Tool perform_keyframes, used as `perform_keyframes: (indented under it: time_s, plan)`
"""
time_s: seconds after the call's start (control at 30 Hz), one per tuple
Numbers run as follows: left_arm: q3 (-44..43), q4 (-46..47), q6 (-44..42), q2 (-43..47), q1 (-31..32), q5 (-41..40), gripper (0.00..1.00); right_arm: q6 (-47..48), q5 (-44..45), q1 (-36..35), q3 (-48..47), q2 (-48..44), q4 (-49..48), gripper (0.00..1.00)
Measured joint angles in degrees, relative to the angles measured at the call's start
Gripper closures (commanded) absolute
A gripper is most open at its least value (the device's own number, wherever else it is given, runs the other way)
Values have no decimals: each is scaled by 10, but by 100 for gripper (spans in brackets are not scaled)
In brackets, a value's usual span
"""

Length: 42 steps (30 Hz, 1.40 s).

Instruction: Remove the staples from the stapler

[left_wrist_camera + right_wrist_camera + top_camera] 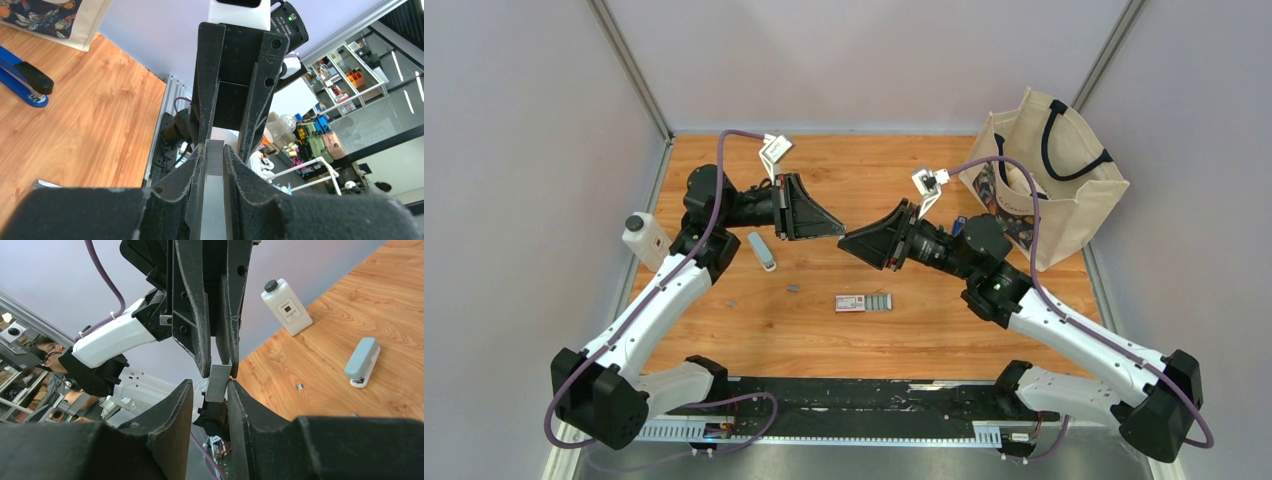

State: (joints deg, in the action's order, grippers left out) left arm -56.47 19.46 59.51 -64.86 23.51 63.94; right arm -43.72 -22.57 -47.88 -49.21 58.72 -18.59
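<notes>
Starting nearest the bases: some staples [880,301] lie loose on the table [754,330], apart from the box [851,303], so the unloading looks largely done by my reading. Above them, both arms meet in mid-air. The left gripper [836,228] is clamped on a plain grey strip [218,382]. The right gripper [847,241] has its jaws apart around the strip's other end, one pad touching it. More staples or a stapler part? I can't tell. Further back, the stapler [22,80] sits on the table near the bag [1064,200], with neither gripper on it. What's left, I judge: setting that strip down
</notes>
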Motion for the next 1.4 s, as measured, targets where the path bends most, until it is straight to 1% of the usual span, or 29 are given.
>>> perform_keyframes:
  time_s: [0.27, 0.4, 0.43, 0.5, 0.63, 0.67, 0.73, 0.8, 0.9, 0.93, 1.03, 1.07, 1.27, 1.4]
  plan:
    - [1, 1, 0, 0, 0, 0, 75, -11, 6, 0, 0, 11, -14, 74]
    - [2, 4, 2, 3, -2, 0, 74, -17, 9, 0, 0, 16, -21, 80]
    - [3, 5, 2, 4, -3, 0, 71, -18, 9, 0, 0, 17, -22, 82]
    - [6, 5, 0, 6, -4, 0, 55, -20, 10, 0, 1, 18, -22, 84]
    - [6, -23, -24, 10, -5, -9, 32, -18, 12, -1, 1, 15, -17, 88]
    - [6, -40, -34, 11, -8, -13, 29, -16, 14, -1, 1, 13, -13, 88]
    - [1, -88, -64, 13, -13, -19, 27, -8, 18, -1, 1, 7, 5, 89]
    - [-15, -150, -102, 13, -19, -31, 21, 5, 24, -1, 1, 0, 33, 90]
    - [-59, -261, -180, 13, -34, -59, 20, 26, 40, -1, 1, -6, 91, 91]
    - [-73, -290, -204, 13, -39, -68, 16, 32, 47, -1, 2, -6, 113, 92]
    - [-113, -377, -283, 7, -53, -92, 16, 46, 73, -1, 2, -1, 186, 94]
    - [-127, -415, -321, 2, -56, -104, 16, 49, 85, -1, 2, 7, 215, 94]
    - [-142, -555, -485, -16, -57, -181, 15, 57, 159, -8, 1, 86, 329, 96]
    - [-118, -593, -562, -11, -57, -228, 15, 51, 227, -26, 4, 125, 368, 100]
